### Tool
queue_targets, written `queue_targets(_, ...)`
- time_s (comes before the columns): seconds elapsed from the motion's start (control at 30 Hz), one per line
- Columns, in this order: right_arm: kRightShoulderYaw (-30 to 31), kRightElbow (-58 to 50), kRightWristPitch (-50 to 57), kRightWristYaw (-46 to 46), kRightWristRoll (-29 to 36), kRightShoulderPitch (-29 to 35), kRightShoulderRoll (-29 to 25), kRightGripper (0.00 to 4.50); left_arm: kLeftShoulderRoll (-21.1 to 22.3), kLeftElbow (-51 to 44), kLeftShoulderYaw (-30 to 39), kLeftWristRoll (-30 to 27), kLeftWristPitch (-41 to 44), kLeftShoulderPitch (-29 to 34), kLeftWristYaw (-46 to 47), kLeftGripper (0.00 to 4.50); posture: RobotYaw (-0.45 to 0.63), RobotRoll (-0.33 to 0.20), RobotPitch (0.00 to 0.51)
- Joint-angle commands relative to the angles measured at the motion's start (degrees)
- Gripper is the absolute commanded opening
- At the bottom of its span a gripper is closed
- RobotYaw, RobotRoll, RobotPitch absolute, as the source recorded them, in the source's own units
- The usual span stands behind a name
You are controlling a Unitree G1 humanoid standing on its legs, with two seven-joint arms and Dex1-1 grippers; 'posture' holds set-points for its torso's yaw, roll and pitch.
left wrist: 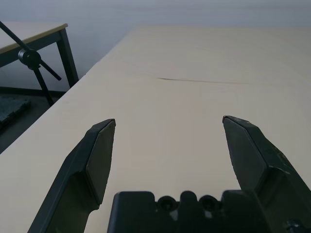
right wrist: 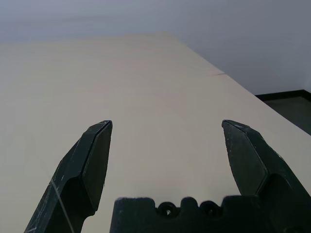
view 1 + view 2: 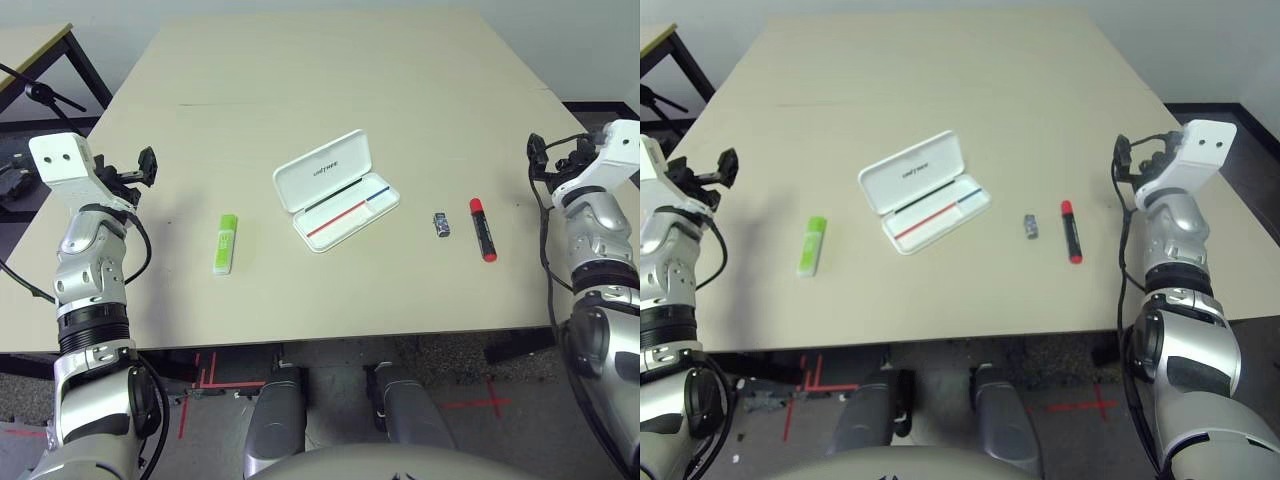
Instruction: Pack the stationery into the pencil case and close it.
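The white pencil case (image 3: 335, 190) lies open in the middle of the table, its lid flat behind the tray with the red and blue stripe. To its left lies a lime-green highlighter (image 3: 225, 243). On its right lie a tiny dark-grey block (image 3: 441, 224) and a black marker with red ends. My left gripper (image 3: 147, 166) hovers open over the table's left edge, well left of the highlighter. My right gripper (image 3: 1127, 152) is open at the right edge, beyond the marker. Both wrist views show wide-spread fingers (image 1: 99, 155) (image 2: 95, 158) over bare tabletop.
The beige table (image 3: 330, 80) stretches far behind the case. Another table (image 3: 40, 45) with black legs and dark gear stands off to the left. The floor beyond the table's front edge has red tape marks (image 3: 480, 405).
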Motion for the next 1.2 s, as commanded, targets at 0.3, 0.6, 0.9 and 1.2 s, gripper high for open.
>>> queue_targets(0.3, 0.7, 2.9, -1.0, 0.4, -0.3, -2.1, 0.8, 4.50, 0.5, -2.6, 1.1, -0.4, 0.9, 1.7, 0.5, 4.44, 0.08, 0.000, 0.115)
queue_targets(0.6, 3.8, 0.6, 1.2, 6.5, -1.3, -1.8, 0.7, 4.50, 0.5, -5.2, 0.5, -0.9, 2.6, 2.8, -0.3, 4.44, 0.08, 0.000, 0.108)
queue_targets(0.9, 11.5, -9.4, 9.9, 32.9, -1.7, 1.0, -5.9, 4.50, 0.2, -18.3, -2.7, -3.3, 12.1, 6.8, -2.8, 4.44, 0.08, 0.000, 0.101)
queue_targets(1.2, 19.6, -17.8, 14.0, 50.5, -4.1, 5.4, -12.4, 4.50, 1.2, -34.1, -9.2, -6.7, 25.0, 11.6, -7.3, 4.44, 0.09, 0.000, 0.100)
